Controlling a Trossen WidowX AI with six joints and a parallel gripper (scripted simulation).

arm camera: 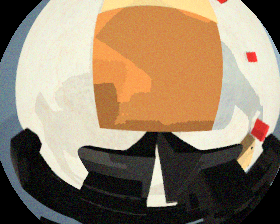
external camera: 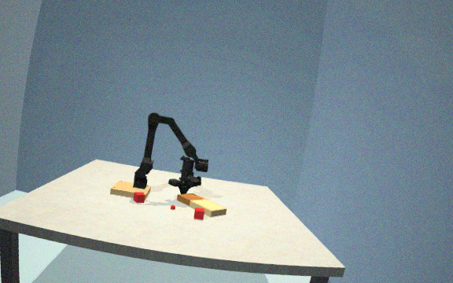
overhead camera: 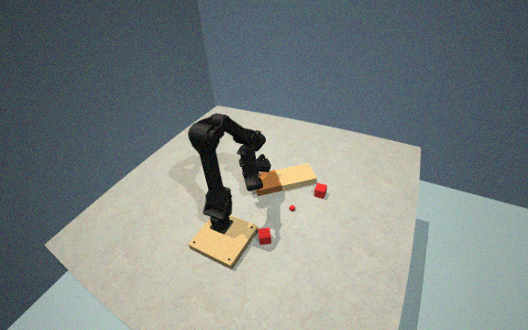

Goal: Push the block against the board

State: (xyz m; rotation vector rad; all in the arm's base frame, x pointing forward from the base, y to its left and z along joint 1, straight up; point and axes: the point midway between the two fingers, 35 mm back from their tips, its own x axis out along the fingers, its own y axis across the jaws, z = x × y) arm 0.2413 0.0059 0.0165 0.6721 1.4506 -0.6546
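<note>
The square block (overhead camera: 273, 182) (external camera: 186, 197) (arm camera: 166, 65) is orange-brown and lies flat on the table. Its far side is against the near end of the pale yellow board (overhead camera: 298, 174) (external camera: 211, 207) (arm camera: 158, 4), with no gap that I can see. Their long edges look about even in the wrist view. My gripper (overhead camera: 254, 188) (external camera: 183, 192) (arm camera: 156, 127) is shut and empty. Its tips are low, right at the middle of the block's near side, on the side away from the board. Whether they touch the block is too fine to tell.
A red cube (overhead camera: 320, 191) (external camera: 199, 214) stands near the board's far end. Another red cube (overhead camera: 264, 236) (external camera: 139, 197) (arm camera: 260, 130) stands beside the arm's wooden base plate (overhead camera: 220, 247) (external camera: 121, 189). A tiny red cube (overhead camera: 292, 208) (external camera: 172, 207) (arm camera: 251, 57) lies between them.
</note>
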